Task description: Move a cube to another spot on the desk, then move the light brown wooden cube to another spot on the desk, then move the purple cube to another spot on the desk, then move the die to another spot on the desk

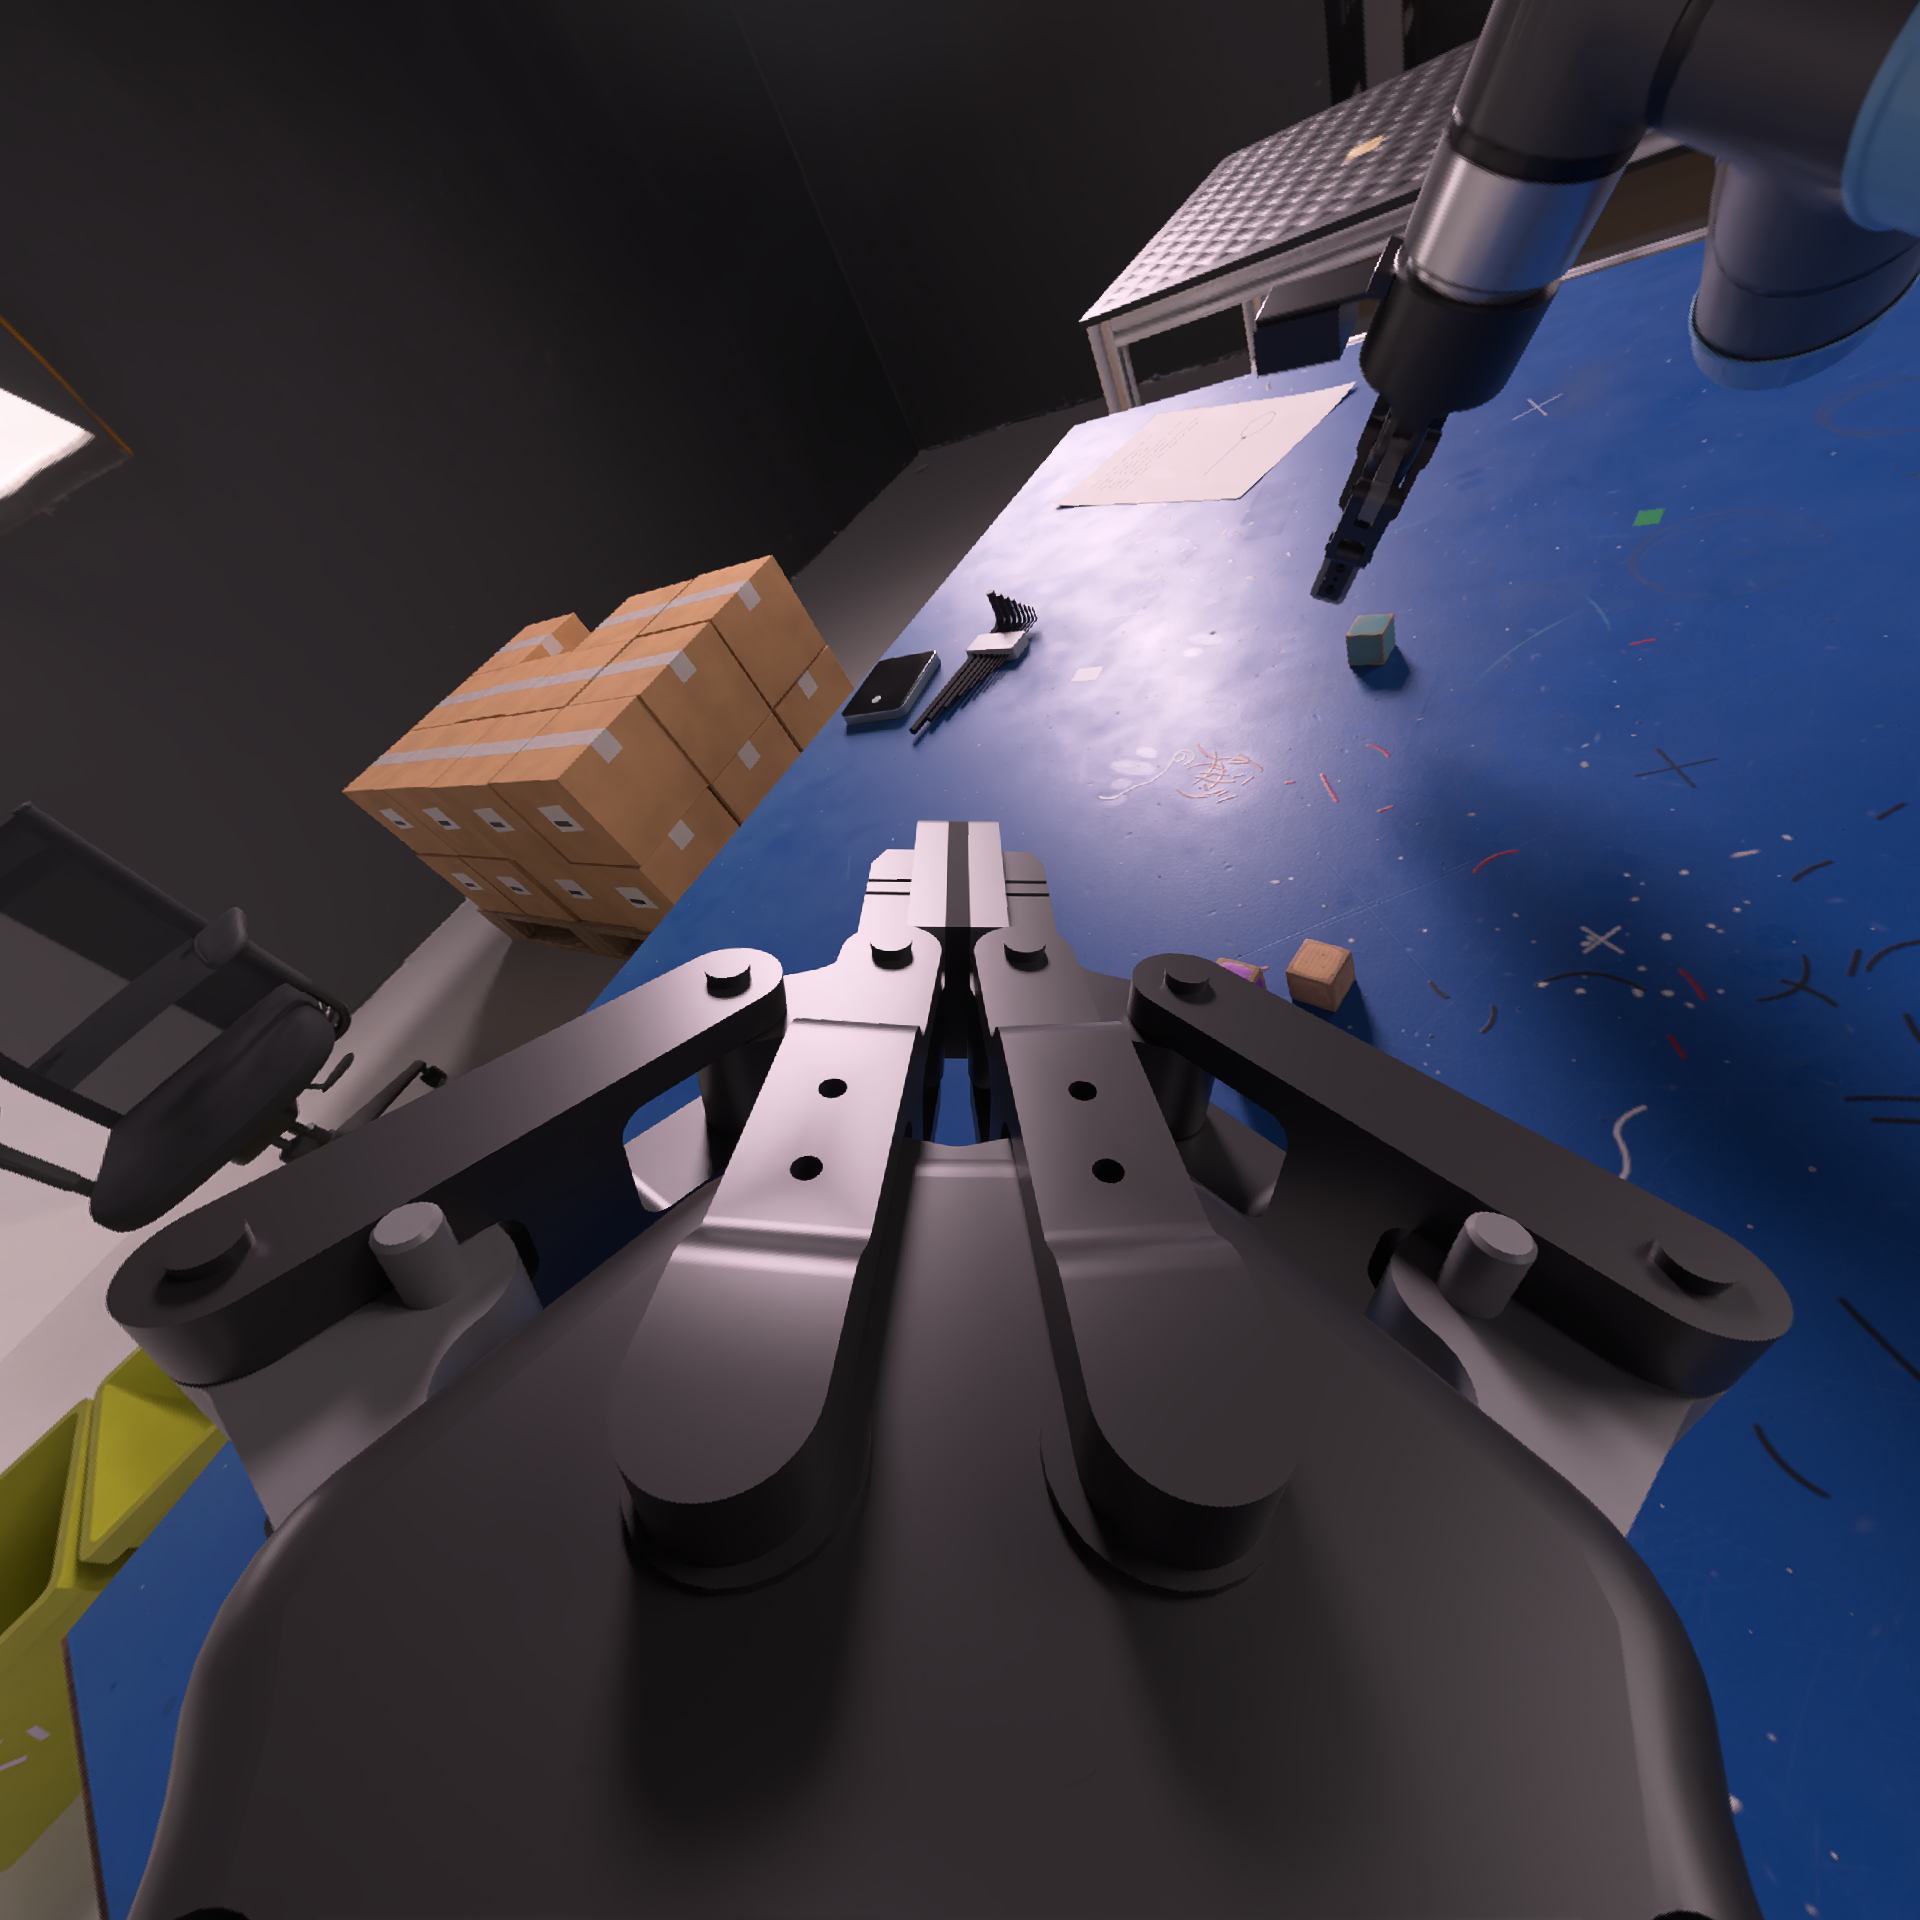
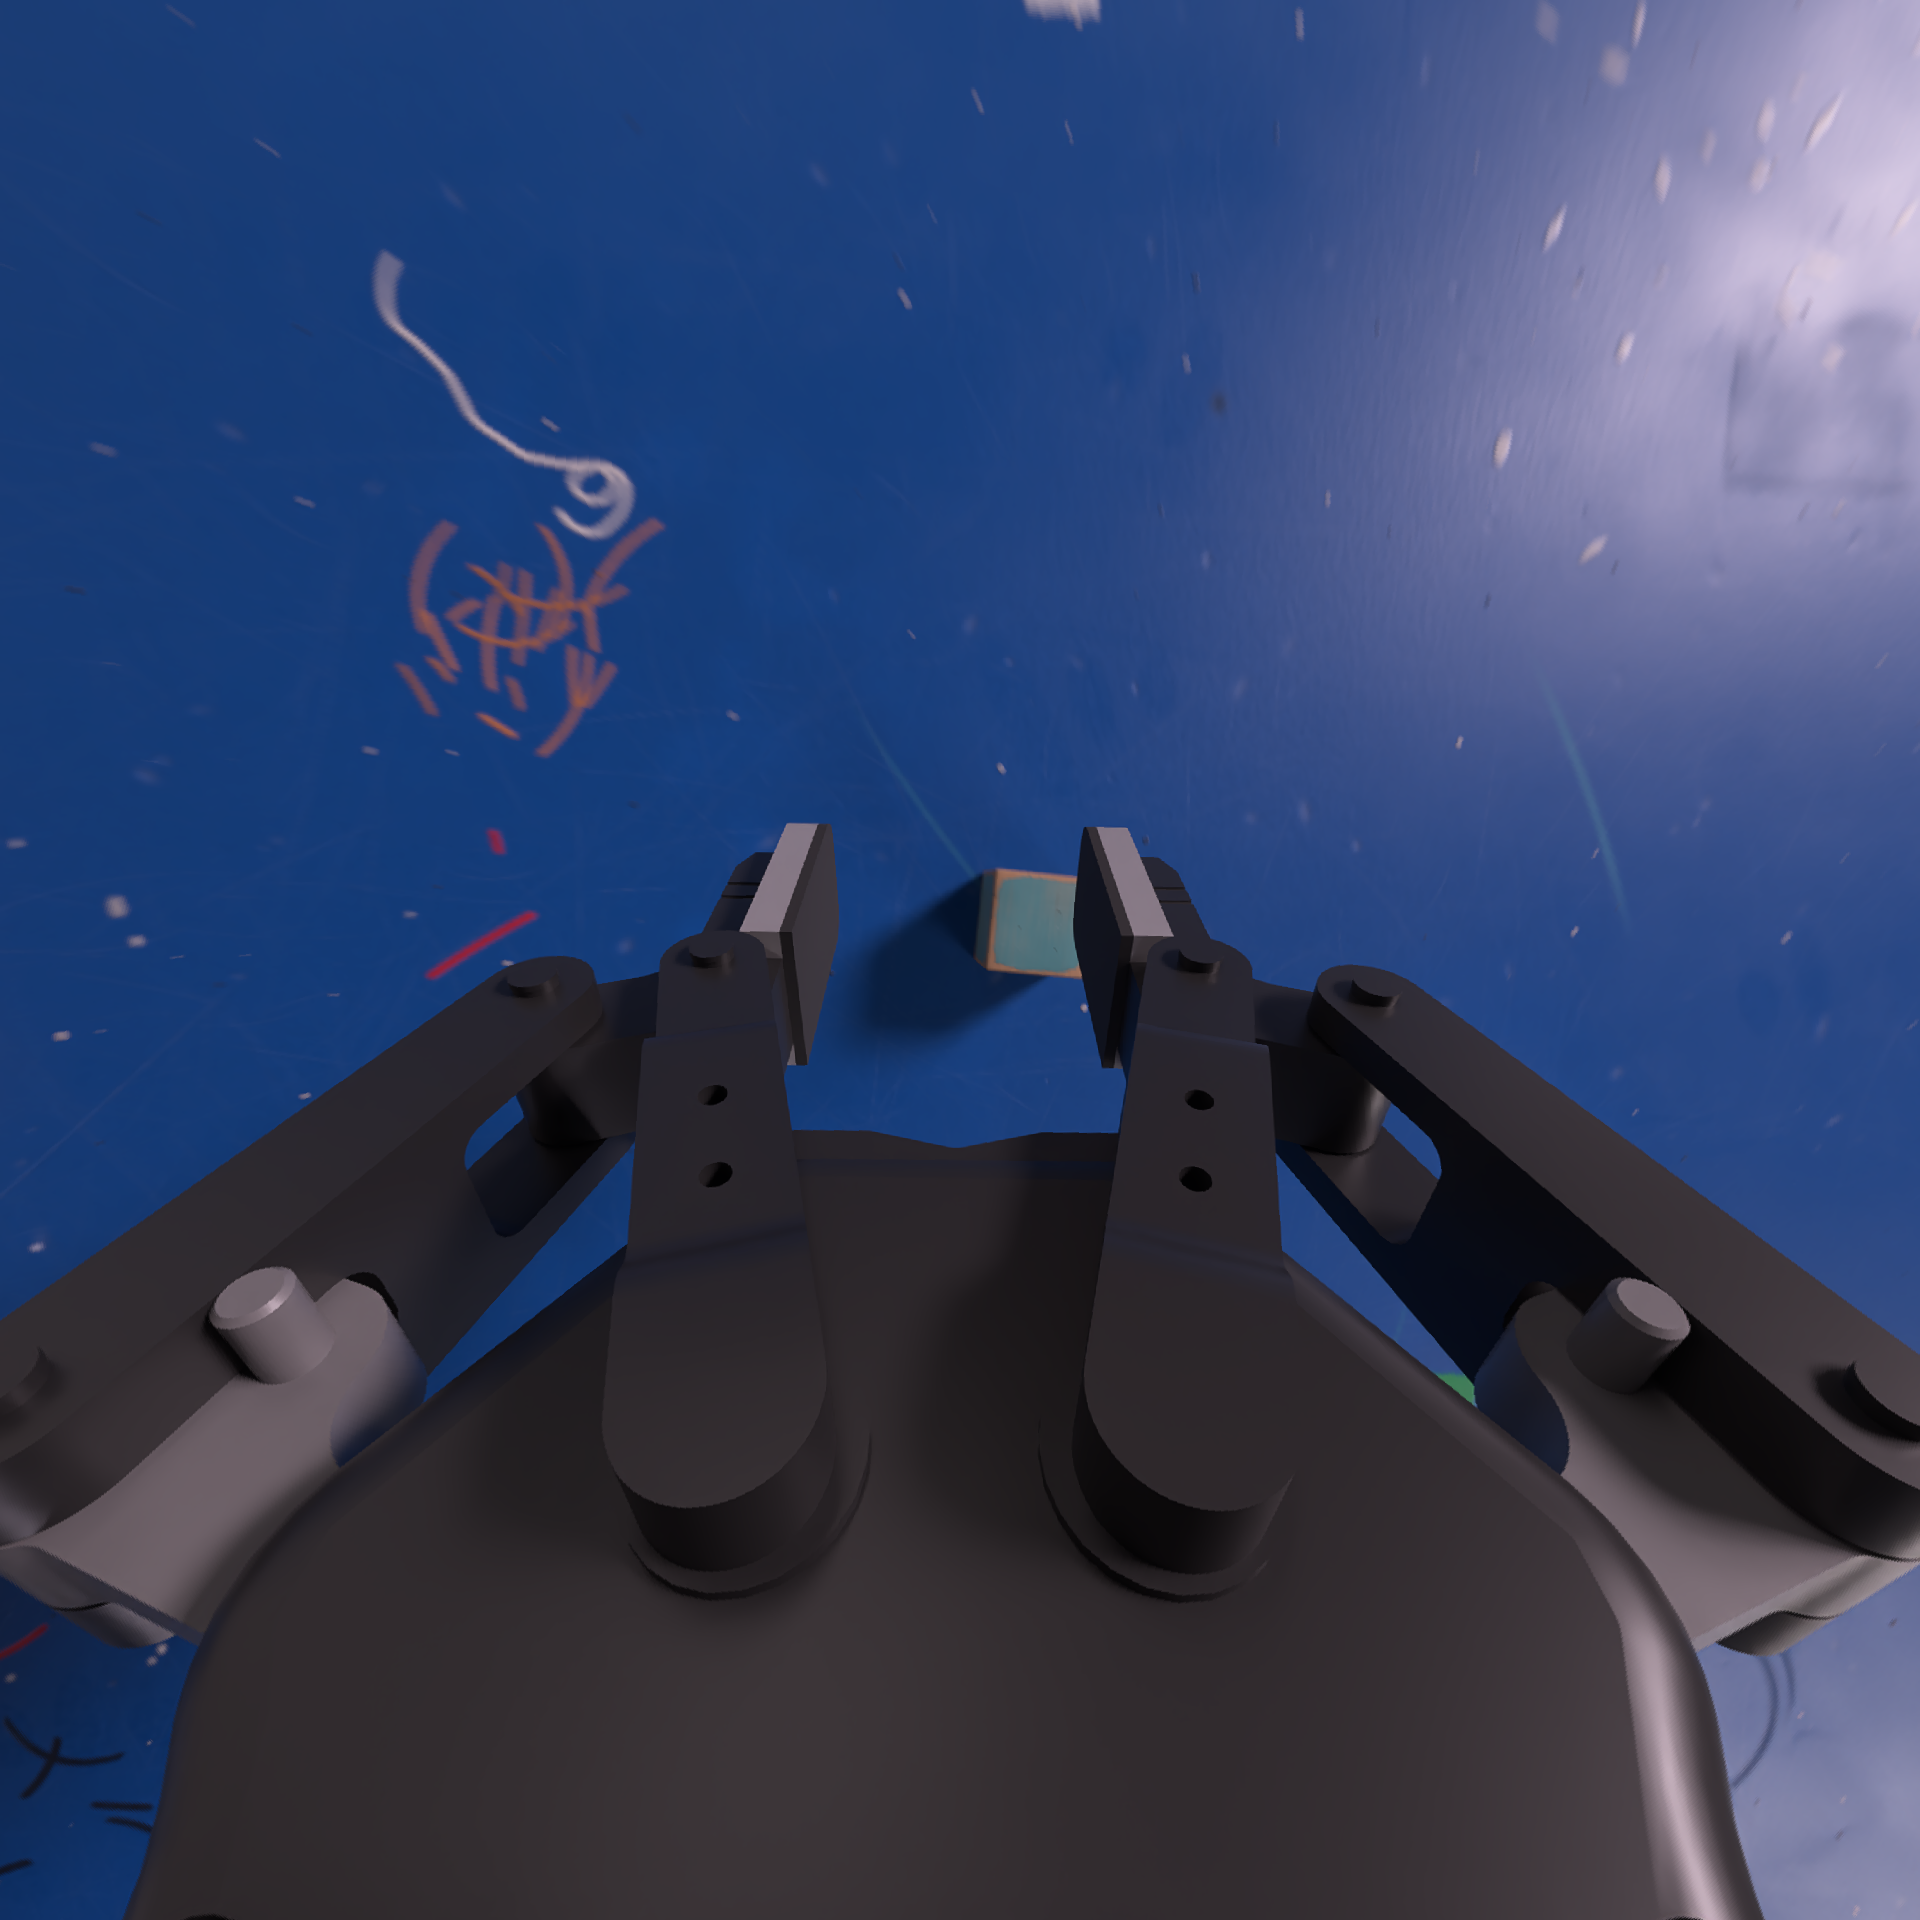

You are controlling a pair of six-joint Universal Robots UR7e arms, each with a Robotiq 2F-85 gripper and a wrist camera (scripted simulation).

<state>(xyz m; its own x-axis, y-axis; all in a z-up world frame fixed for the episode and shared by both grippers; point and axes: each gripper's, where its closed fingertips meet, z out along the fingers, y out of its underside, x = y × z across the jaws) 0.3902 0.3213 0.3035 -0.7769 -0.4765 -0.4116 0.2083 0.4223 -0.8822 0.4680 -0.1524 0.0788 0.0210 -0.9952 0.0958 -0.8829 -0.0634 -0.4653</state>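
Although four moves were asked for, none could be judged finished from how things lay: the teal cube point(image 2: 1029, 923) sat on the blue desk point(image 2: 1143, 520) below the right tool point(image 2: 956, 940), whose jaws stood wide and empty, the cube partly hidden behind the right-hand pad and not yet between them. That looked like the approach to the first move; the wooden cube, the purple cube and the die were probably all still to come. The left tool point(image 1: 958, 873) had its jaws pressed together on nothing, hanging above the desk. Only its view showed the wooden cube point(image 1: 1320, 972) and, just beside it, a sliver of the purple cube point(image 1: 1242, 972) behind the tool's linkage, well apart from the teal one. No die showed in either view. The right view alone showed how the pads lined up with the cube.
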